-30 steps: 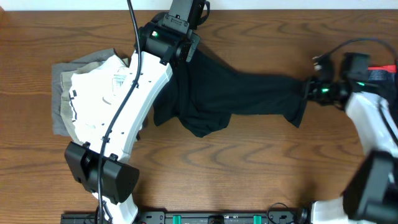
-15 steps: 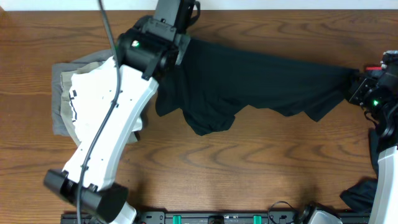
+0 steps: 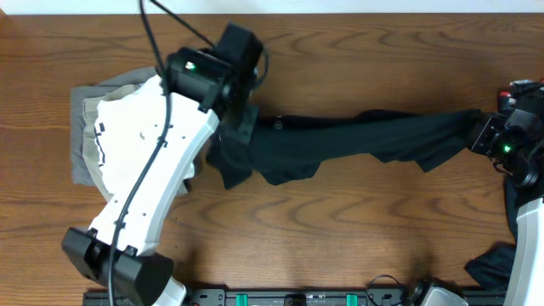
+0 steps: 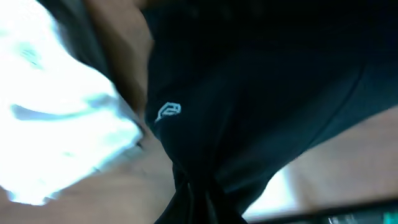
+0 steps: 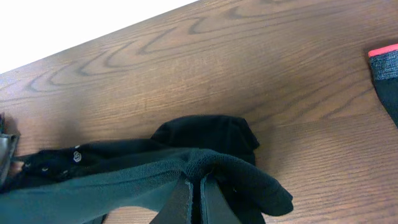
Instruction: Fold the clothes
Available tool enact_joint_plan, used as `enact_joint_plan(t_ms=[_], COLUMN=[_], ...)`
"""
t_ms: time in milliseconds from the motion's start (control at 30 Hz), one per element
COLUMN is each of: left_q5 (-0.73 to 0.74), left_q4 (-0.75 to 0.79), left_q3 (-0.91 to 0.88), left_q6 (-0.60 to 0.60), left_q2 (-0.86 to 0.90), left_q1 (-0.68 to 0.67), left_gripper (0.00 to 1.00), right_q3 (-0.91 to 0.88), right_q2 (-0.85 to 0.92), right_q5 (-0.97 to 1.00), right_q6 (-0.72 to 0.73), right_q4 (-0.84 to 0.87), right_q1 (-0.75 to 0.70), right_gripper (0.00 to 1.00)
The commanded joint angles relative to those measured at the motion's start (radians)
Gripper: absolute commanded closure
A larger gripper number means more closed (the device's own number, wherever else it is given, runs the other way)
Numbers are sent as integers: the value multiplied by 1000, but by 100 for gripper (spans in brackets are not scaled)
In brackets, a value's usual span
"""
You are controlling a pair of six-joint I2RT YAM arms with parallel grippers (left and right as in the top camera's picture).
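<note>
The black shirt (image 3: 357,143) hangs stretched in a narrow, sagging band between my two grippers, across the middle of the table. Its small white logo (image 3: 278,125) sits near the left end and shows again in the left wrist view, the logo (image 4: 168,112). My left gripper (image 3: 240,127) is shut on the shirt's left end, where bunched black fabric (image 4: 199,196) hides the fingers. My right gripper (image 5: 194,202) is shut on the shirt's right end, a fold of black shirt (image 5: 205,165) pinched between its fingers; overhead that right gripper (image 3: 478,136) is near the right table edge.
A pile of white and grey clothes (image 3: 106,127) lies at the left, partly under my left arm; it shows as the white garment (image 4: 56,124). Another dark garment (image 3: 501,259) lies at the front right corner. A red-edged grey item (image 5: 388,68) sits at the far right.
My right gripper pulled the shirt's end far to the right. My left gripper then came from the far edge toward the table's middle, and the shirt drew out into a narrow band.
</note>
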Motion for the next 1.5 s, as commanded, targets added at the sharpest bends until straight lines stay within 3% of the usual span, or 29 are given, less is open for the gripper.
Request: enact_joint_plan(t_ms=[0,67,333,567,733,833,1033,1167,1467], left_q5=[133,137,137,147,381,436,389,237,161], left_q4=[-10,-11,-57,124,279,349,368,372,375], left_q3=[-97,-152,-199,-270,-414,-470,-494,-495,-591], left_q6=[-41,-41,-48,-45,105,183,324,327,307], left_q2=[13,13,11,11,11,12,19,31,38], left_q1=[3,3,3,2,-2,-32,-138,-193,-186], left_gripper=[91,89,63,45,43,39,38,39,40], right_q3=[1,1,1,1,1,1,1,1,1], right_q2=[0,0,1,1,1,2,7,7,7], right_q5=[-4,-3,-3,-3,-3,-3,-3,-4,-4], right_q6=[-26,-26,-26,-25,-25,-25,-25,-24,-16], right_q4=[-3,-6,-3,-5,-6,-5,-7,-6,-14], right_q1=[-9,-9,-9,-9,-9,-9,-9,-9,-9], right_gripper=[99,99,99,99,99,99,99,99,99])
